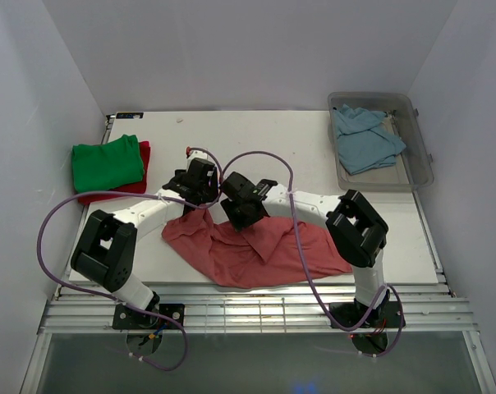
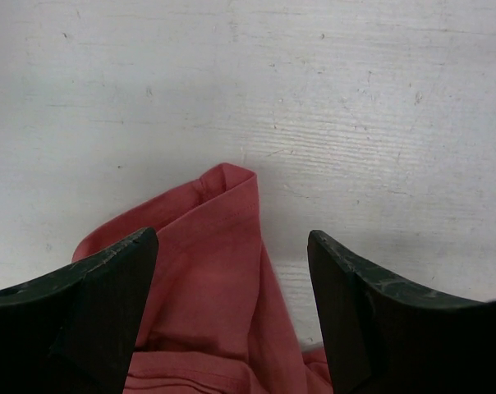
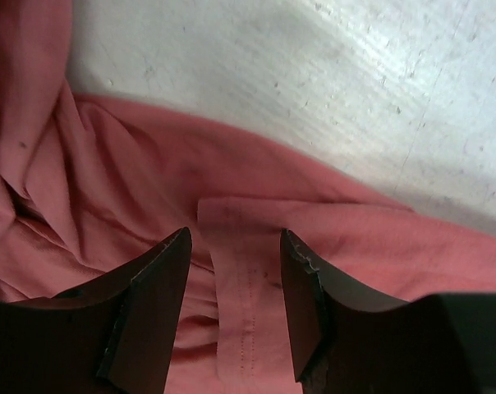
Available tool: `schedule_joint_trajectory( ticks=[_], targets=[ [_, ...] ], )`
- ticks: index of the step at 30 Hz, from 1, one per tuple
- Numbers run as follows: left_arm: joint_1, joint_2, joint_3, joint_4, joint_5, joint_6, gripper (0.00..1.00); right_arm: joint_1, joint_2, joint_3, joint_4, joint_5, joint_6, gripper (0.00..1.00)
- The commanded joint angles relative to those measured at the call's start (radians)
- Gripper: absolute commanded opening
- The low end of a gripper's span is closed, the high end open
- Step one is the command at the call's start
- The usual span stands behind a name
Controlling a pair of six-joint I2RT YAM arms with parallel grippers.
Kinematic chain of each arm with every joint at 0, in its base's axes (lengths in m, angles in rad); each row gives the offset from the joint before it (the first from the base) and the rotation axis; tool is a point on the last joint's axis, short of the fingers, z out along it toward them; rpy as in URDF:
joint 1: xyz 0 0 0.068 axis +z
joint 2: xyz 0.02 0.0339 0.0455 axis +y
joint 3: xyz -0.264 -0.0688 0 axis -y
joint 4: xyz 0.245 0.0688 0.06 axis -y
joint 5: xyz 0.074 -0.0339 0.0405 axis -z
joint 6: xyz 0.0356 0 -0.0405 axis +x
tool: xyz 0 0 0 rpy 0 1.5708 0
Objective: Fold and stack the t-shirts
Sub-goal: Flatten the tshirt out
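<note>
The salmon-pink t-shirt point(image 1: 260, 250) lies crumpled on the white table near the front. My left gripper point(image 1: 199, 195) is open, its jaws either side of a folded corner of the pink shirt point(image 2: 219, 246), not closed on it. My right gripper point(image 1: 234, 215) is open just beside it, its jaws straddling a stitched hem strip of the same shirt point(image 3: 241, 287). The green t-shirt point(image 1: 107, 162) lies folded on the red t-shirt point(image 1: 108, 197) at the left. The light blue t-shirt point(image 1: 363, 138) lies crumpled in the bin.
A clear plastic bin point(image 1: 419, 168) stands at the back right corner of the table. White walls close in the left, back and right sides. Purple cables loop from both arms over the table's middle.
</note>
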Motion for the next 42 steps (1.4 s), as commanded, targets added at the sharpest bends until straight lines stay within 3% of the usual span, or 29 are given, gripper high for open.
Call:
schedule_joint_trajectory(
  ticks=[1, 26, 28, 30, 31, 33, 42],
  targets=[
    [-0.003, -0.028, -0.010, 0.024, 0.018, -0.010, 0.84, 0.016, -0.055, -0.042, -0.046, 0.041, -0.006, 0.54],
    [0.032, -0.068, -0.041, 0.032, 0.034, -0.016, 0.84, 0.020, 0.083, 0.054, -0.010, 0.010, 0.012, 0.52],
    [0.035, -0.070, -0.043, 0.032, 0.036, -0.016, 0.84, 0.020, 0.092, 0.057, -0.030, 0.031, 0.011, 0.46],
    [0.038, -0.074, -0.043, 0.032, 0.037, -0.016, 0.84, 0.020, 0.090, 0.057, -0.044, 0.057, 0.011, 0.33],
    [0.038, -0.074, -0.043, 0.032, 0.039, -0.016, 0.84, 0.020, 0.083, 0.052, -0.058, 0.070, 0.011, 0.18],
    [0.040, -0.080, -0.040, 0.032, 0.040, -0.017, 0.84, 0.020, 0.069, 0.049, -0.069, 0.099, 0.008, 0.10],
    [0.041, -0.019, 0.016, 0.064, 0.132, 0.001, 0.85, 0.020, -0.047, 0.147, -0.176, 0.218, -0.024, 0.08]
  ],
)
